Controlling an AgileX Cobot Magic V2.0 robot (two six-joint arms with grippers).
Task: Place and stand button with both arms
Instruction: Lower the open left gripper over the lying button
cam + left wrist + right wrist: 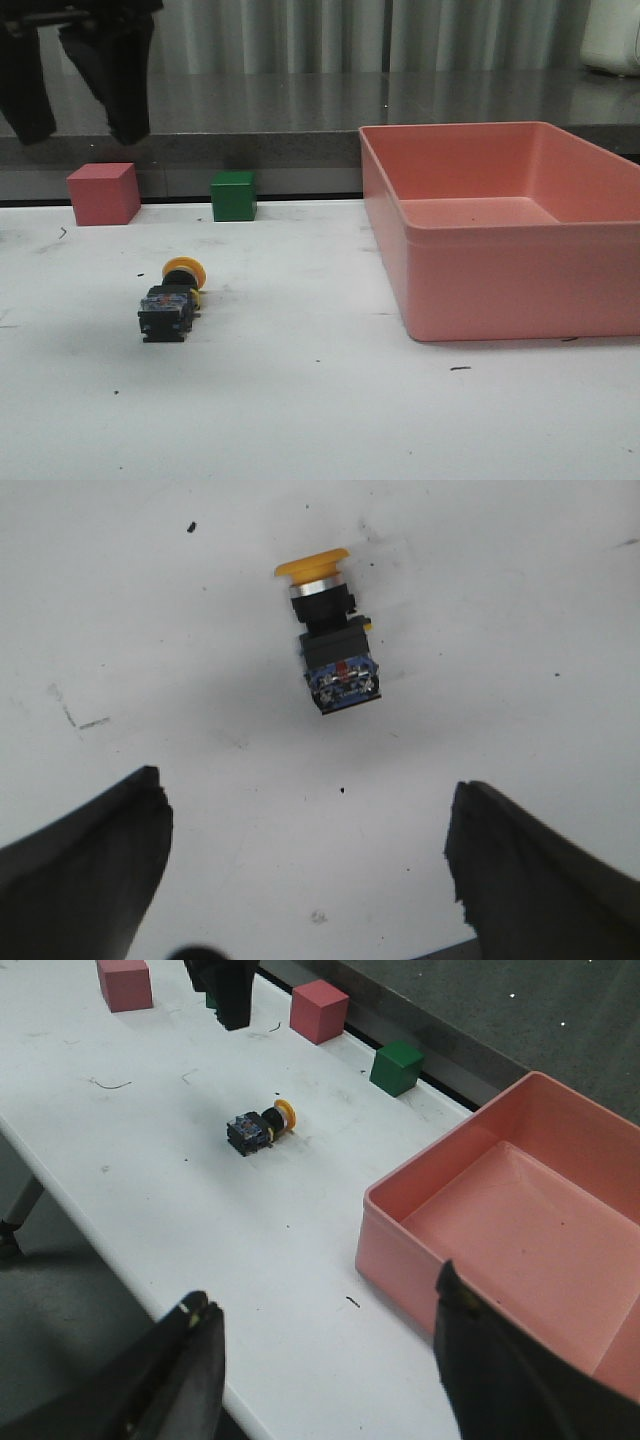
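Yellow-capped, the button (172, 298) lies on its side on the white table (320, 420), lower left of the front frame. Both grippers are spread and empty: the left gripper (78, 125) hangs at upper left, the right gripper (325, 1360) out of that frame. Approach seems in hand; next, probably descend squarely over the body.

The push-button switch (172, 296) lies on its side on the white counter (300, 400), lower left of the front view. Its round yellow mushroom cap points toward the back, its blocky black-and-blue base toward the front. Nothing touches it.
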